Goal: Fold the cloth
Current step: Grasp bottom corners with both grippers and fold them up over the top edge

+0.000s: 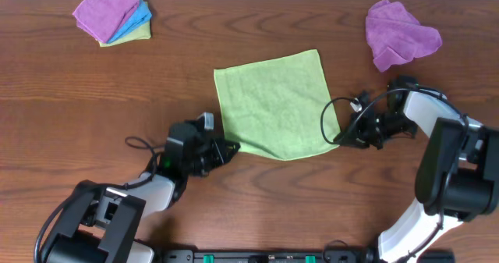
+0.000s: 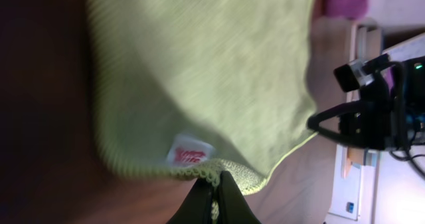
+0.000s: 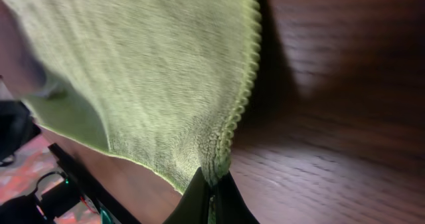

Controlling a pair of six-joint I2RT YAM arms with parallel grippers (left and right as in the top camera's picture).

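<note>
the lime-green square microfibre cloth (image 1: 273, 105) lies flat and unfolded at the centre of the frame on the dark wooden table (image 1: 78, 99). our left gripper (image 1: 232, 147) and right gripper (image 1: 341, 138) each pinch tight on a lower corner; we judge every fold remains.

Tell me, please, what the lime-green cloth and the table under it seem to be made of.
The cloth looks like soft microfibre or terry, matt: the wrist views show fine looped ribs and a stitched, fuzzy edge. The table looks like dark wood or wood-look laminate, slightly glossy: grain streaks and soft sheen; which one I cannot tell.
</note>
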